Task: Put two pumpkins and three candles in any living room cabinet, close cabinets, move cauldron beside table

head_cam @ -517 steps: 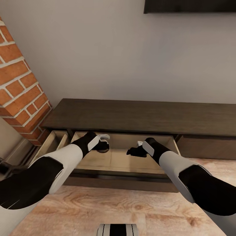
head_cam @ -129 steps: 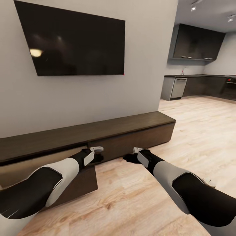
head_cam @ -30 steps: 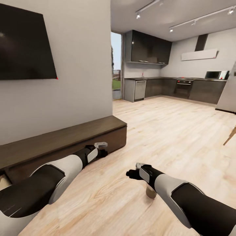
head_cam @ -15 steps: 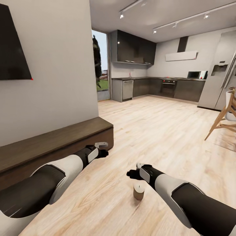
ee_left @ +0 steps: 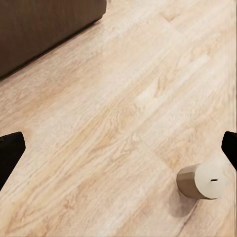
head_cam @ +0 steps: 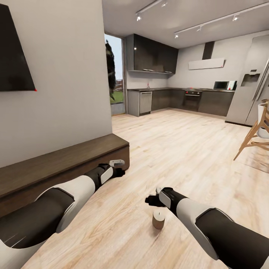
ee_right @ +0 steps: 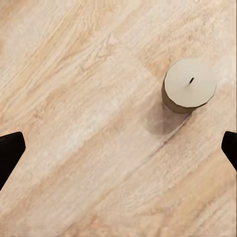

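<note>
One beige-grey candle (head_cam: 158, 219) stands upright on the light plank floor, just below and in front of my right gripper (head_cam: 151, 200). The right wrist view has this candle (ee_right: 189, 86) off to one side of the open right gripper (ee_right: 120, 149), not between the fingertips (ee_right: 10, 150). My left gripper (head_cam: 118, 168) hovers open beside the right end of the dark-brown cabinet (head_cam: 74, 157). From the left wrist, the candle (ee_left: 205, 181) and a cabinet corner (ee_left: 44, 29) are in sight, with the gripper (ee_left: 120, 152) empty. Pumpkins, cauldron and table are out of view.
A black TV (head_cam: 15, 63) hangs on the wall above the cabinet. Open floor runs ahead to a kitchen with dark cupboards (head_cam: 157, 56) and a steel fridge (head_cam: 250, 97). A wooden chair (head_cam: 257, 138) stands at the right edge.
The view swung right a second ago, then settled. The candle came out from behind my right forearm. My right gripper dropped slightly toward it.
</note>
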Controlling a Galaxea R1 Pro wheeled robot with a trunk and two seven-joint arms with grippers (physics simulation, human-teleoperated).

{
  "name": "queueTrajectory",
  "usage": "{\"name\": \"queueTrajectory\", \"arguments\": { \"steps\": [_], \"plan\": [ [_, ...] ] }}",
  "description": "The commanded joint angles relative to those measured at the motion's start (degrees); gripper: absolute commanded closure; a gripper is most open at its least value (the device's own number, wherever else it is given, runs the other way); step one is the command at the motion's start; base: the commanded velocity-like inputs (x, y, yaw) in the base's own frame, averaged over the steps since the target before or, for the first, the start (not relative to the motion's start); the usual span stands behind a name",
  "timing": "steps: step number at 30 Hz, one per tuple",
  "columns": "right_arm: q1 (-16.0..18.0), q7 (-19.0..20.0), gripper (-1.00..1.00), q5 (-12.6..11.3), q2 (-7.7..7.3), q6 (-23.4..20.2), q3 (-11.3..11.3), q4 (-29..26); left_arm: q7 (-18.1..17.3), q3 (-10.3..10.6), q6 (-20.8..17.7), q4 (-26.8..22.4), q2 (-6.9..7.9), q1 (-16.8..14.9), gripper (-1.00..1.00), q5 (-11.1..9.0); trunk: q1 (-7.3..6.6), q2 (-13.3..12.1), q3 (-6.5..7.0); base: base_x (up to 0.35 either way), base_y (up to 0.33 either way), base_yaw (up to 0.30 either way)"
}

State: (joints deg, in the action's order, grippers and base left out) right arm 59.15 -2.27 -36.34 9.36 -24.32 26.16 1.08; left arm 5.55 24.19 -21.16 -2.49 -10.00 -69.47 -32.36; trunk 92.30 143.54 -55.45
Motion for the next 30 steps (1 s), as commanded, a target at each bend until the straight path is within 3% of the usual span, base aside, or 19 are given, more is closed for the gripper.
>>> {"name": "queueTrajectory", "arguments": {
  "steps": [1, 4, 8, 12, 16, 23, 30],
  "plan": [
    [0.1, -2.1, -1.0, -0.6, 0.03, -0.7, 0.4, 0.0, 0.3, 0.4, -0.3, -0.3, 0.0, 0.0, -1.0, -0.6, -0.01, 0.0, -0.06, 0.0, 0.0, 0.0],
    [0.1, -6.4, -1.0, -0.6, 0.04, -1.4, 0.3, 0.0, 0.3, 0.4, -0.4, -0.4, 0.0, 0.0, -1.0, -0.7, -0.01, 0.0, -0.06, 0.0, 0.0, 0.0],
    [0.1, -8.2, -1.0, -0.5, 0.04, -1.6, 0.2, -0.1, 0.1, 0.4, -0.7, -0.9, 0.0, 0.0, -1.0, -0.7, -0.01, 0.0, -0.06, 0.0, 0.0, 0.0],
    [0.0, -8.6, -1.0, -0.6, 0.1, -1.6, 0.2, -0.2, 0.1, 0.3, -2.2, -2.7, 0.0, 0.0, -1.0, -0.8, 0.09, 0.1, -0.95, 0.0, 0.0, 0.0],
    [0.1, -8.7, -1.0, -0.6, 0.08, -1.6, 0.2, -0.2, 0.1, 0.2, -6.5, -5.2, 0.0, 0.0, -1.0, -0.8, 0.19, 0.1, -2.02, 0.0, 0.0, 0.0],
    [0.1, -8.6, -1.0, -0.6, -0.03, -1.7, 0.1, -0.2, 0.2, 0.2, -7.5, -6.1, 0.0, 0.0, -1.0, -0.9, 0.38, 0.2, -4.17, 0.0, 0.0, 0.0],
    [0.0, -7.4, -1.0, -0.7, -0.04, -1.7, 0.1, -0.2, 0.7, 0.2, -7.4, -5.8, 0.0, 0.0, -1.0, -0.8, 0.38, 0.2, -4.8, 0.0, 0.0, 0.0]
  ]
}}
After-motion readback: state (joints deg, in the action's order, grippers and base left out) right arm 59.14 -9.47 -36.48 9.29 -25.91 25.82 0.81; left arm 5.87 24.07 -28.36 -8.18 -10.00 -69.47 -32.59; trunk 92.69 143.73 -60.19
